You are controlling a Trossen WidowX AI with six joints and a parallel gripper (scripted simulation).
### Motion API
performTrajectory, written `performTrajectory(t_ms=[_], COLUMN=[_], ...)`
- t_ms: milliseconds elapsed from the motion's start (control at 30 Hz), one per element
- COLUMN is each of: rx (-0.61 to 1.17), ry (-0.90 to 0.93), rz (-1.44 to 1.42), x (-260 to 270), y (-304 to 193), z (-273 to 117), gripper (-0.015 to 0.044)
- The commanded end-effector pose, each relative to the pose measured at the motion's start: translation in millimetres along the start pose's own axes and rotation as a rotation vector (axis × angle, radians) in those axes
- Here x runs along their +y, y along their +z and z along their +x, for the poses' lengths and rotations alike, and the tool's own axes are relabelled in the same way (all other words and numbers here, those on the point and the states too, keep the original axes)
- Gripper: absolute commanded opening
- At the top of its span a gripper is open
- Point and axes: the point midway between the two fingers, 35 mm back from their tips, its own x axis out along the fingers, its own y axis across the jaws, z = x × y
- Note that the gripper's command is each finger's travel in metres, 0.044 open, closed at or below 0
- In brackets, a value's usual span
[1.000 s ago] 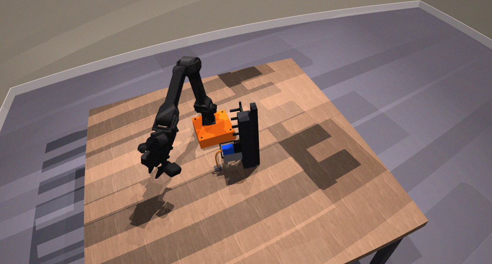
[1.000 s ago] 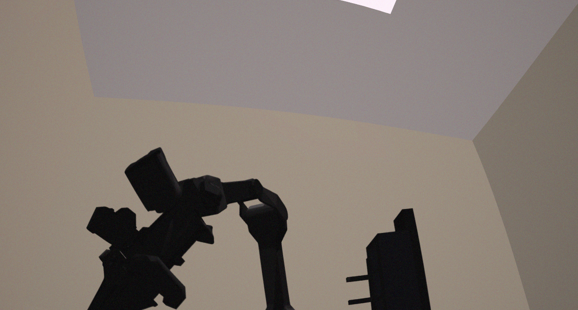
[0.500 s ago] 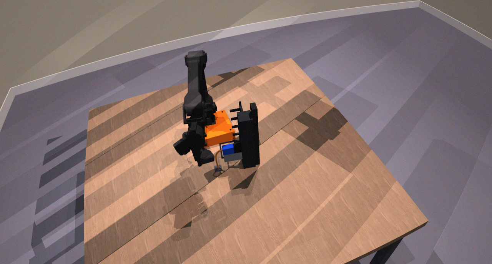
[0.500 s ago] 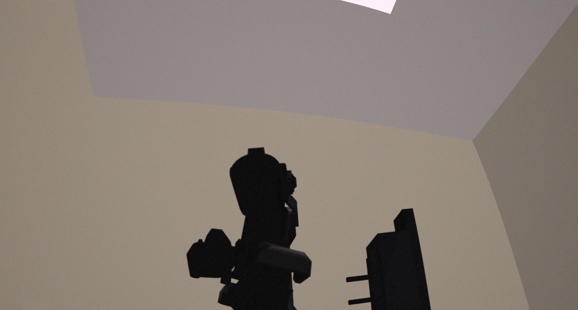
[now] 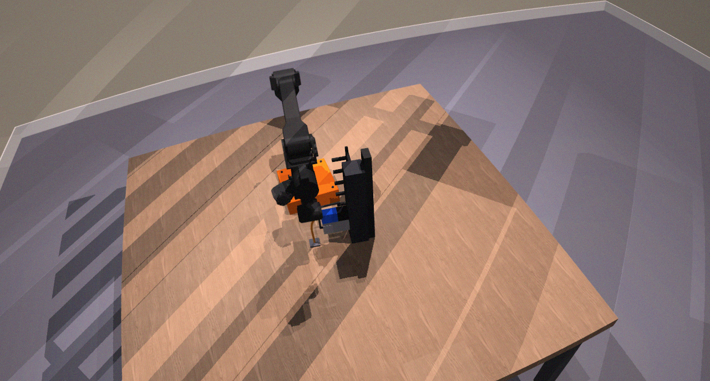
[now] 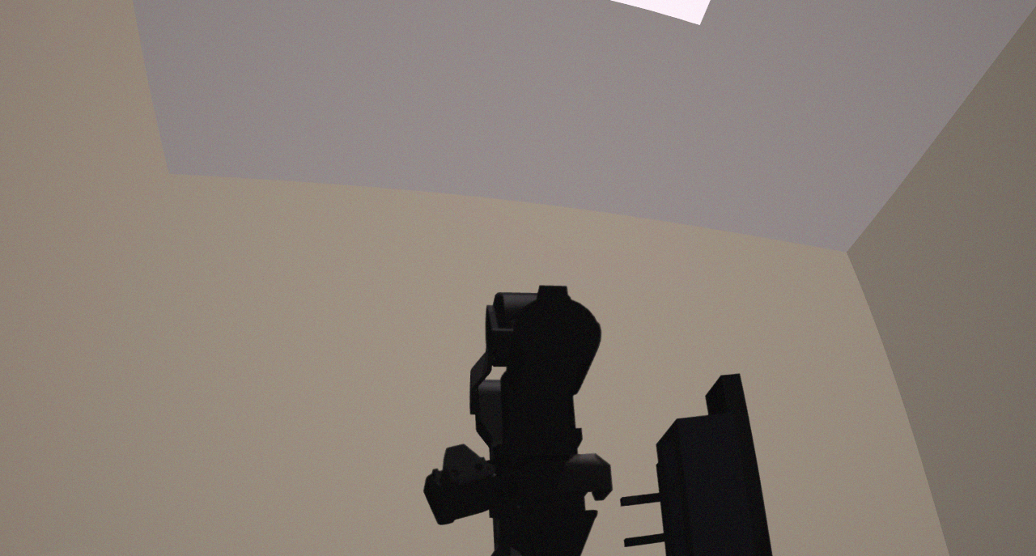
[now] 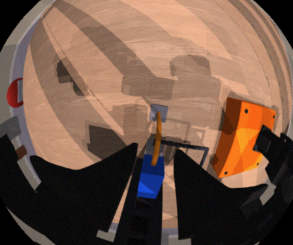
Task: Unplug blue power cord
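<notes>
The boxy blue plug [image 7: 151, 180] sits beyond the dark, wedge-shaped fingers, which stand part-open at a narrow gap and grip nothing. The plug is seated in the tall black power strip [image 5: 360, 196] standing on the wood-grain counter [image 5: 446, 279]. A thin orange cord [image 7: 157, 141] curves from it, beside the faceted orange base [image 5: 325, 182].

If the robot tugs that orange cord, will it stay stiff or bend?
Probably bend: the orange cord already curves from the blue plug down to the table. It looks thin, so likely light. The gripper sits above the plug.
</notes>
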Motion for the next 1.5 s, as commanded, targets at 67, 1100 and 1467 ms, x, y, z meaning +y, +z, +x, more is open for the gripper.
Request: performTrajectory(t_ms=[67, 1100, 1467], rx=[0.006, 0.009, 0.006], ry=[-0.002, -0.002, 0.001], rz=[0.007, 0.007, 0.002], x=[-0.1, -1.4, -1.1], y=[-6.1, -41.8, -41.4], z=[-0.4, 7.4, 8.7], gripper=[0.0160, 0.0160, 0.0042])
